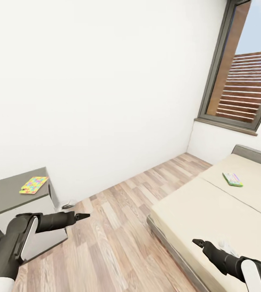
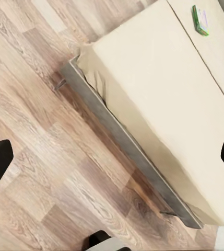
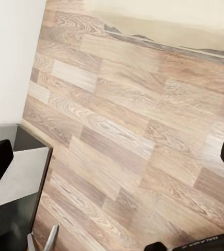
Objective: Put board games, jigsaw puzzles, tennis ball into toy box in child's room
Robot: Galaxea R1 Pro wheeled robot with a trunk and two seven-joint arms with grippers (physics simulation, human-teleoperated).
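Lying near the end edge of the table (image 1: 8, 194), a jigsaw puzzle (image 1: 34, 184) sat flat, while a green board game (image 1: 232, 179) rested on the bed (image 1: 211, 211) toward its headboard edge. Both the left gripper (image 1: 81, 216) and the right gripper (image 1: 199, 243) hung over the wooden floor (image 1: 118, 227) with jaws spread wide, holding nothing.

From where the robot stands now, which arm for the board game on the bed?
Right, likely. The right claw hangs over the floor beside the bed, on the side where the board game lies. The left claw hangs over the floor by the table. Both claws are open and empty.
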